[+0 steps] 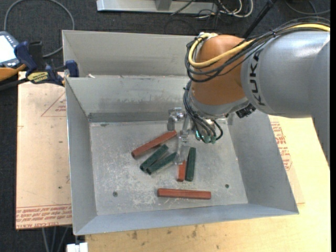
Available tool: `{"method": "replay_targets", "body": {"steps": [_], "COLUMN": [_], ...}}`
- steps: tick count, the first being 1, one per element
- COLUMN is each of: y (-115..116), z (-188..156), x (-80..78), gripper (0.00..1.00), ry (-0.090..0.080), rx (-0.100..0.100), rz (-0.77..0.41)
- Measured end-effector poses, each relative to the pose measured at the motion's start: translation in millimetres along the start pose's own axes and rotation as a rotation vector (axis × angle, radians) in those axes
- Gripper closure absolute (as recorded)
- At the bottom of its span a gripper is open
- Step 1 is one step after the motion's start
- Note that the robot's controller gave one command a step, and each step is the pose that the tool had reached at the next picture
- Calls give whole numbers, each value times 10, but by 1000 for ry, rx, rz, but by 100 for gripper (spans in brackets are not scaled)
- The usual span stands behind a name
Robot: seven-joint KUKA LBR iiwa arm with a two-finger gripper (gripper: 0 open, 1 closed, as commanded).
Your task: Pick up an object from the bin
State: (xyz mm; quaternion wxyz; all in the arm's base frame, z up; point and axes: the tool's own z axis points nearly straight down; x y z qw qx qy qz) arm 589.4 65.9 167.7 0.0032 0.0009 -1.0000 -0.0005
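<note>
As the gripper (184,149) hangs just over the right-hand green stick (190,164), this looks like the approach; next, lower and clamp. Jaws: cannot tell.

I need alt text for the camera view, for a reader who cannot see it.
The gripper hangs low over a small heap of red-brown and dark green bars in the middle of the grey bin. One red-brown bar lies apart, nearer the view's lower edge.
</note>
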Motion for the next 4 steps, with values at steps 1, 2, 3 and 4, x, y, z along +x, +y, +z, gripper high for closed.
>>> {"method": "replay_targets", "body": {"steps": [1, 2, 3, 4], "y": [-244, -239, -21, 95], "z": [1027, 967, 246, -739], "x": [196, 166, -280, -243], "gripper": [0, 100, 100, 100], "ry": [1, -7, -19, -19], "rx": [0, 0, -2, -2], "rz": [48, 47, 20, 15]}}
